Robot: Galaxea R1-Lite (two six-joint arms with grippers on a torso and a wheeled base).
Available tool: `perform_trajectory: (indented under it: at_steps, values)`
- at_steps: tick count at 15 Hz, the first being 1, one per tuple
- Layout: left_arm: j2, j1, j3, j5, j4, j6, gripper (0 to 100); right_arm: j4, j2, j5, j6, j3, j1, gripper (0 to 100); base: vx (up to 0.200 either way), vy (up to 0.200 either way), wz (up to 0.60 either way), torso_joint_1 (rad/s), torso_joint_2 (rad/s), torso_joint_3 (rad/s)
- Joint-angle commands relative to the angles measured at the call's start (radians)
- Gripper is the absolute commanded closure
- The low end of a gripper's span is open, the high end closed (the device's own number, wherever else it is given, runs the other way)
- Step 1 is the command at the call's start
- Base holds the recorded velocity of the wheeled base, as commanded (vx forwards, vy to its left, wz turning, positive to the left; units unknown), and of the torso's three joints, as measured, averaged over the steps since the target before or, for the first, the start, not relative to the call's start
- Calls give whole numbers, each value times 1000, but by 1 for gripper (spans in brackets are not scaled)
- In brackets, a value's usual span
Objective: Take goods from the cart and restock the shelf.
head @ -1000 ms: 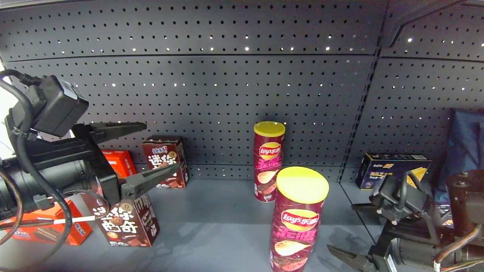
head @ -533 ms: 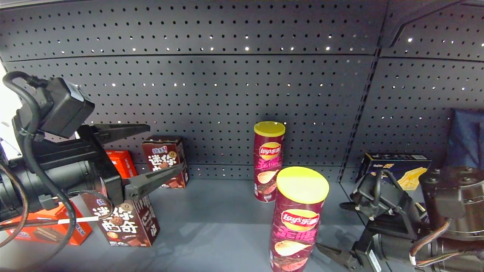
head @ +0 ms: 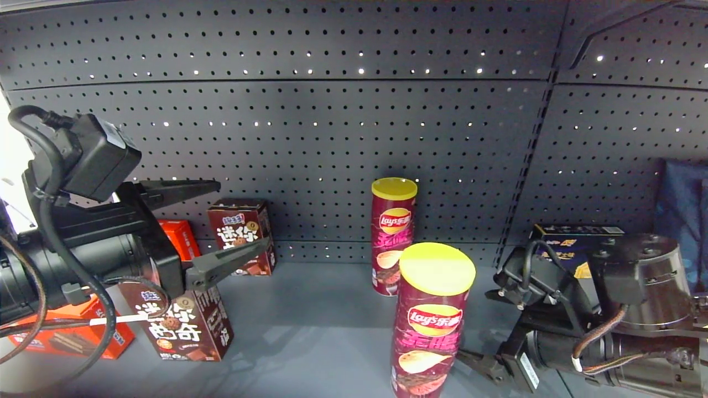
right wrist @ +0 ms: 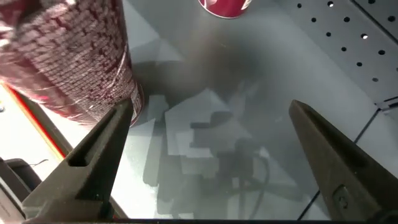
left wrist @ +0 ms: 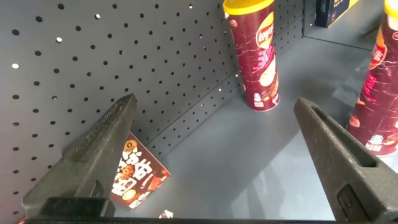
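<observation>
Shifted slightly left, the near chip can (head: 434,326) stands upright at the front of the shelf (head: 310,331). It looks light, stiff, slick and tippy: take it mid-body. Beside it the right end effector (right wrist: 208,112), moved in leftward, gapes empty; the left end effector (left wrist: 214,102) is spread too.

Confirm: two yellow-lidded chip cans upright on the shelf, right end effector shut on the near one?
Not shut: the right wrist view shows the right end effector open, fingers wide apart, with the near chip can not clamped between them. The rest holds.

Bare shelf floor (head: 310,331) lies open between brown box (head: 188,325) and front can (head: 434,323).
</observation>
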Motion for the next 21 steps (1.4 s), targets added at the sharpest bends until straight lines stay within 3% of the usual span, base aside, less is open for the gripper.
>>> perform_trajectory:
  at_steps: [1,21]
  values:
    - [2,0,1,0,0,0,0,0,3,0,0,6,-2,0,0,0,0,0,0,0]
    - [2,1,29,0,-28,-1,0,-9,29,0,0,-28,43,0,0,0,0,0,0,0]
